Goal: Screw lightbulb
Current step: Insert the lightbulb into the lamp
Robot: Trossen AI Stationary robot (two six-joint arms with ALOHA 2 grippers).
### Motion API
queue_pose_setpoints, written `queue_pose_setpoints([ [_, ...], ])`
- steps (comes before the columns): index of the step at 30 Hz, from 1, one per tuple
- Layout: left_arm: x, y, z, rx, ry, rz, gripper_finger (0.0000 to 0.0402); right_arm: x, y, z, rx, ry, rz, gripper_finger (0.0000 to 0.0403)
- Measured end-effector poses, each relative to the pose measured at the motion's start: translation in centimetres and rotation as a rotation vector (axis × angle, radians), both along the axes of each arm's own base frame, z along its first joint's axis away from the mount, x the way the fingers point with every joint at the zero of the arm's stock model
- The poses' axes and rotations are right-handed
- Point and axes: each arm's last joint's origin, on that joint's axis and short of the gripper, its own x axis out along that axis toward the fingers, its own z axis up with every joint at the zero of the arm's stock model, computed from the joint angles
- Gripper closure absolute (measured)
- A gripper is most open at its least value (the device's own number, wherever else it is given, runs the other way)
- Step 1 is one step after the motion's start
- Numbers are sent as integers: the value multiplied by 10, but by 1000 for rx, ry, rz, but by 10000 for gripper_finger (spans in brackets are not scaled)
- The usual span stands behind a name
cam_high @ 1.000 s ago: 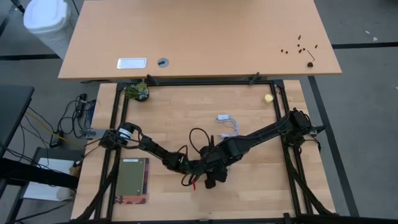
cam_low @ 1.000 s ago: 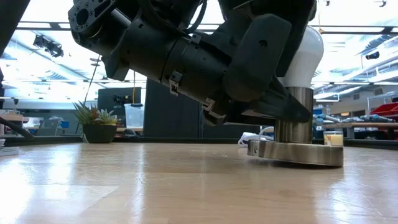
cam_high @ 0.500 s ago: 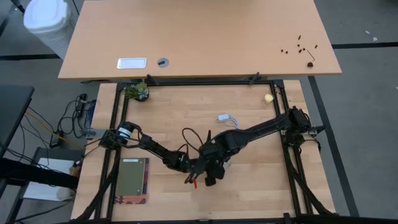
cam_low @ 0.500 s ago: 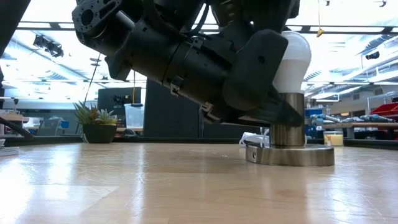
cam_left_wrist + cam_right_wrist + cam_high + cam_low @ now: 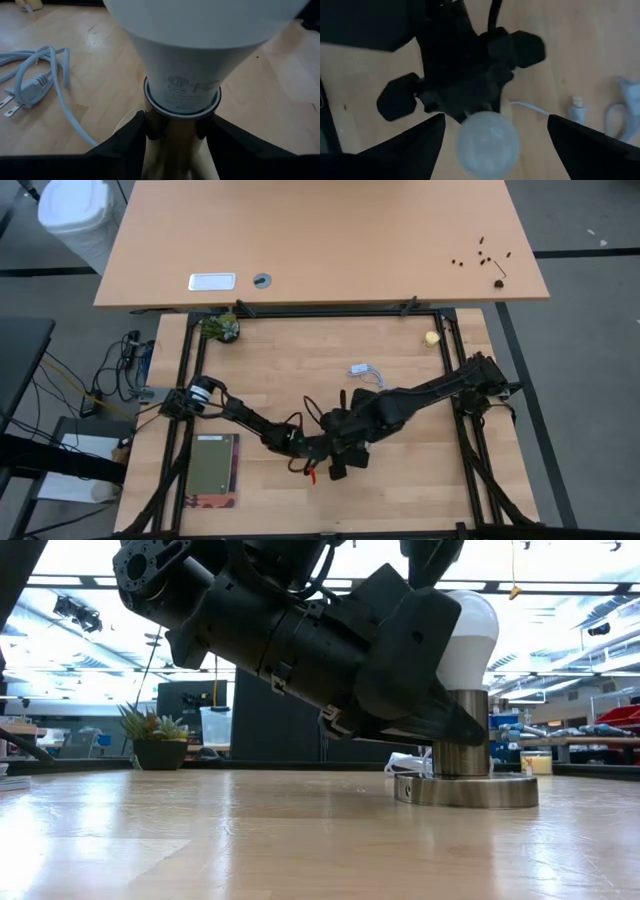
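The white lightbulb (image 5: 470, 635) stands upright in a metal socket with a round disc base (image 5: 465, 790) that rests flat on the table. My left gripper (image 5: 177, 132) is shut on the socket's stem just under the bulb's neck (image 5: 182, 95). My right gripper (image 5: 495, 120) hangs open straight above the bulb's globe (image 5: 487, 142), one finger on each side and clear of it. In the high view both grippers meet at mid-table (image 5: 340, 442), and the arms hide the bulb there. My left gripper pinches the socket's upright metal stem (image 5: 175, 137) between its two fingers (image 5: 132, 137), just below the bulb's neck. The fingers come in slanting down from the table's left and lie across the stem. The socket's disc base stays flat on the table.
The socket's white cord and plug (image 5: 35, 75) lie coiled on the table behind the socket (image 5: 366, 373). A small potted plant (image 5: 222, 328) stands at the far left corner, a yellowish candle in a glass jar at the far right, and a book (image 5: 214, 470) at the near left.
My right gripper has gone up off the lightbulb, and the bulb's top now shows bare in the low view. The bulb stays upright in the socket, with my left gripper still on the stem.
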Motion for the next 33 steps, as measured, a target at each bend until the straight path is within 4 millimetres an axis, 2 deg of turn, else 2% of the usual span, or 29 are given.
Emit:
queue_pose_setpoints([
  [8, 0, 0, 0, 1, 2, -8, 212, -36, 22, 29, -85, -63, 60, 46],
  [14, 0, -1, 0, 2, 2, -10, 212, -69, 36, 32, -192, -84, 49, 46],
  [18, 0, -1, 0, 1, 1, -10, 212, -87, 45, 24, -248, -131, 37, 47],
  [21, 0, -1, 0, -2, -8, -10, 212, -103, 52, 13, -292, -178, 23, 51],
  [25, 0, -1, 0, -4, -14, -10, 212, -124, 60, -13, -313, -287, -16, 57],
  [29, 1, 1, 0, -6, -16, -7, 212, -144, 65, -47, -303, -409, -68, 61],
  [33, 1, 1, 1, -6, -17, -7, 212, -153, 67, -81, -286, -496, -91, 64],
])
